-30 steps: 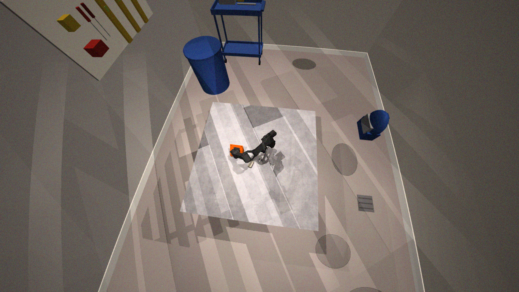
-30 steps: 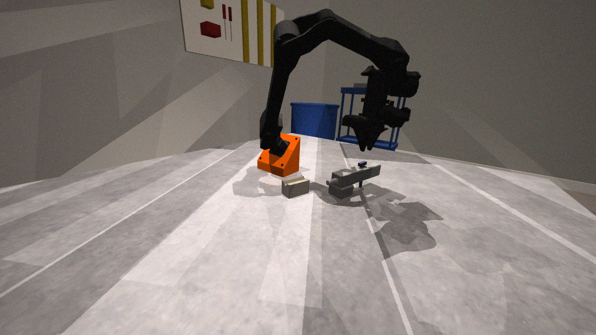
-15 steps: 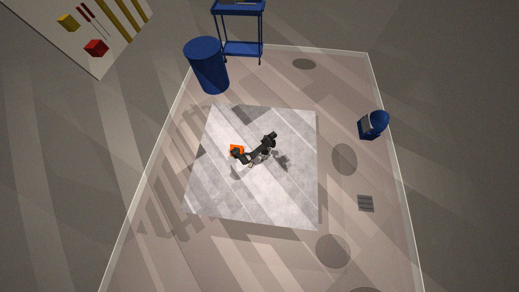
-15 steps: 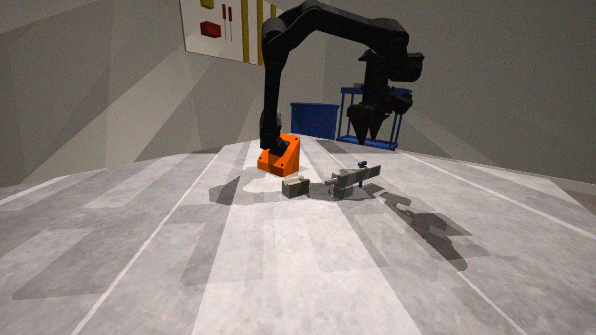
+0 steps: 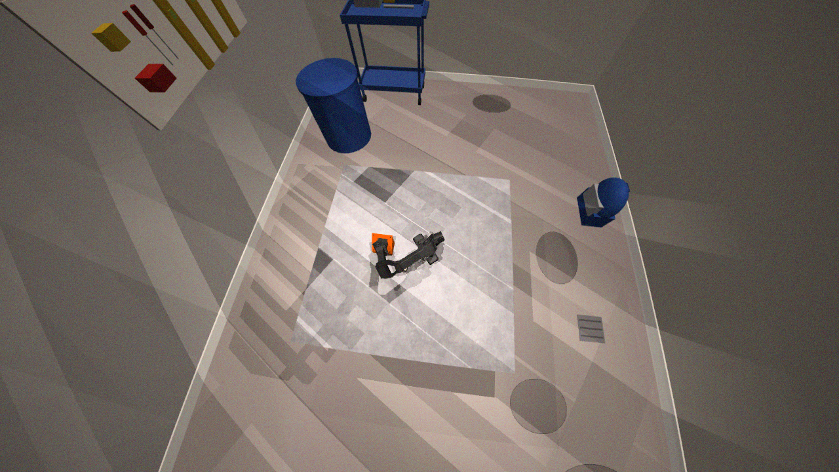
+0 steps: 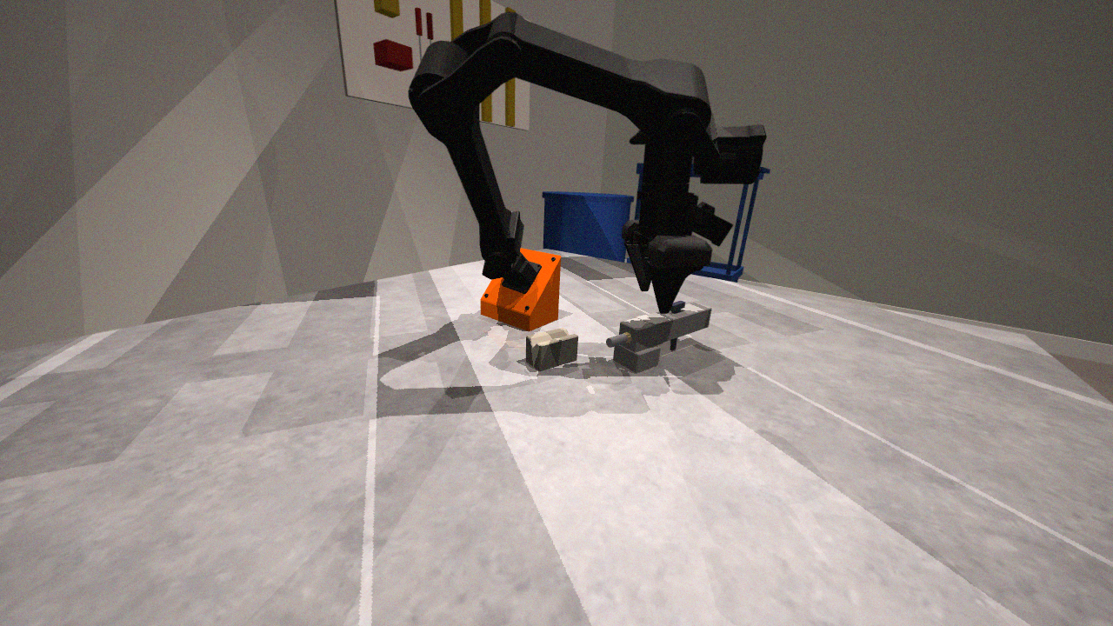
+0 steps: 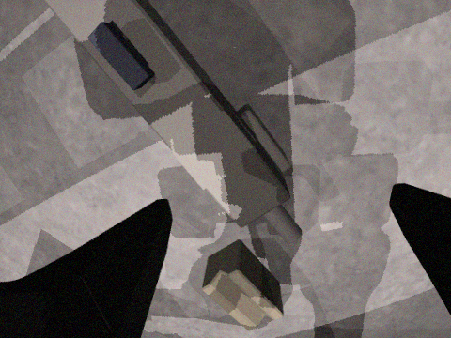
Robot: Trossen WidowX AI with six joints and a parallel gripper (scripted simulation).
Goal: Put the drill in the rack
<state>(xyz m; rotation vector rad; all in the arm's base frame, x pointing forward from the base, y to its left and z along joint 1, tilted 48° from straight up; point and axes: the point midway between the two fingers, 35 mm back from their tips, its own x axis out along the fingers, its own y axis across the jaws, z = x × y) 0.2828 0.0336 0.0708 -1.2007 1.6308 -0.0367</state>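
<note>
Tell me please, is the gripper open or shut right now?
Open: in the wrist view the gripper has its fingers spread wide, nothing between them.

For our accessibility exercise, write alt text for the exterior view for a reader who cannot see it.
A black robot arm arches from an orange base and lowers its open, empty gripper over a grey block holding the drill, whose tip pokes out toward a small grey rack.

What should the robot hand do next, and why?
Probably shift toward the grey drill tip that pokes out of the block and close on it. The hand is open and empty just above the block, and the rack holds nothing yet.
</note>
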